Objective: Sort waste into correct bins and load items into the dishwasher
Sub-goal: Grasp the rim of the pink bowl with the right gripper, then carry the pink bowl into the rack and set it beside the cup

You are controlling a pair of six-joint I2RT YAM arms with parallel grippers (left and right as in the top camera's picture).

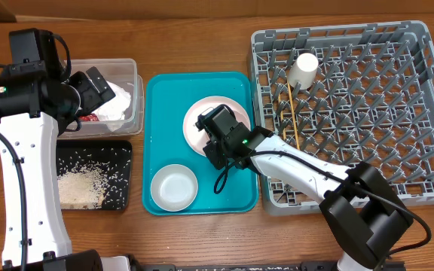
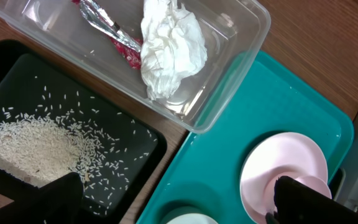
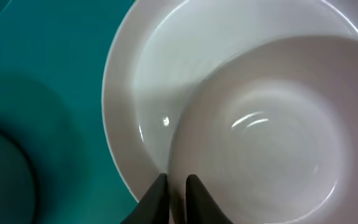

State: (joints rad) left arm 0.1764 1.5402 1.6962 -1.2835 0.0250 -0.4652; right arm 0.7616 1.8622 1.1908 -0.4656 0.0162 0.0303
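— Looking down from overhead, we are seeing a brown wooden table (image 1: 202,241) filling the whole view. What are we picking out on it?

— We are reading it from our left. A clear tub (image 1: 130,69) is holding the crumpled tissue (image 1: 119,102) and the red-and-white wrapper (image 1: 89,117). Just beside it, nearer to us, the black tray (image 1: 123,199) is carrying the rice (image 1: 77,188), some of it heaping in one corner and loose grains lying across the rest.

— And the middle?

— We are looking at the teal tray (image 1: 157,113), sitting between those bins and the big grey dish rack (image 1: 398,113). A white bowl (image 1: 174,187) is sitting in the tray's near left corner. In the rack, the white cup (image 1: 304,69) is resting among the pegs near the far left corner, with the chopsticks (image 1: 294,120) lying just beside it.

— Now the pincers?

— We are watching the right gripper (image 3: 176,180) at a narrow gap. The rim of the small pink bowl (image 3: 260,124) is sitting between its fingertips. That bowl is resting on the pink plate (image 3: 148,56), on the teal tray. The left gripper (image 2: 178,180) is hanging above the tub. Its fingers (image 2: 303,199) are standing wide apart, and we are seeing nothing between them.
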